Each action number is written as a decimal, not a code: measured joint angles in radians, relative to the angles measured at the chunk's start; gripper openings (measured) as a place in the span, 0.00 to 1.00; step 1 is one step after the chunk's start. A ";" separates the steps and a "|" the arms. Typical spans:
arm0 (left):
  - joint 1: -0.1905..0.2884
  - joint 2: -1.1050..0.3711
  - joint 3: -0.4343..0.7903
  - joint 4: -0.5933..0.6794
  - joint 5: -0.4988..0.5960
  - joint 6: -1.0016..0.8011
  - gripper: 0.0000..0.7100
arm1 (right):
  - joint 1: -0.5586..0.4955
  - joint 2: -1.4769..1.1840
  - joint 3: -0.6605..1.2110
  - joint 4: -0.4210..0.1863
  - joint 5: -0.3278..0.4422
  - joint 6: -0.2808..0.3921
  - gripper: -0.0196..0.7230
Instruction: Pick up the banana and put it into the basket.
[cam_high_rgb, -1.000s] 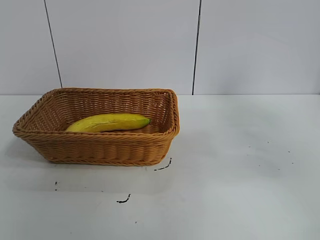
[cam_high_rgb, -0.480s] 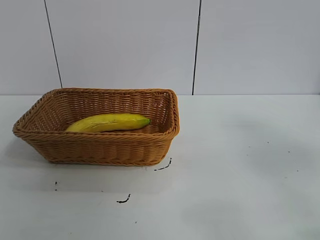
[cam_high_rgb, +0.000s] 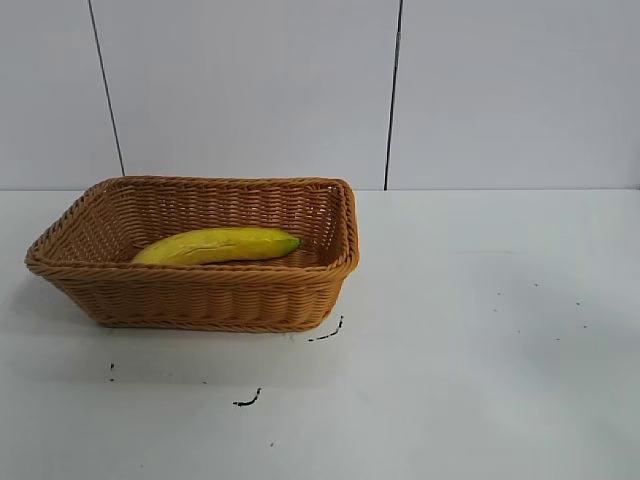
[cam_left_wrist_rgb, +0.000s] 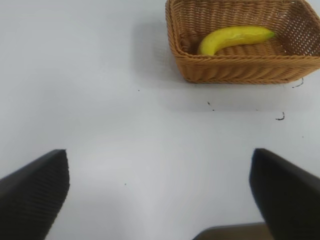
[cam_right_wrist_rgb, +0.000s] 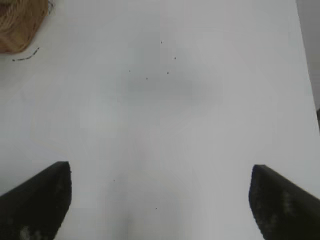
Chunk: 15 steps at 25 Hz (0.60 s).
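Observation:
The yellow banana with a greenish tip lies inside the tan wicker basket at the table's left. It also shows in the left wrist view, lying in the basket. Neither arm appears in the exterior view. My left gripper is open and empty over bare white table, well back from the basket. My right gripper is open and empty over bare table; only a corner of the basket shows far off in its view.
The white table carries small black marks in front of the basket's corner and a few specks at the right. A white panelled wall stands behind the table.
A faint shadow on the right of the table has faded away. The banana and basket have not moved.

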 joint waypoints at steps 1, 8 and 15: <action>0.000 0.000 0.000 0.000 0.000 0.000 0.98 | 0.000 -0.020 0.000 0.000 0.001 0.000 0.95; 0.000 0.000 0.000 0.000 0.000 0.000 0.98 | 0.000 -0.035 0.000 0.003 0.001 0.000 0.95; 0.000 0.000 0.000 0.000 0.000 0.000 0.98 | 0.000 -0.035 0.000 0.003 0.001 -0.001 0.95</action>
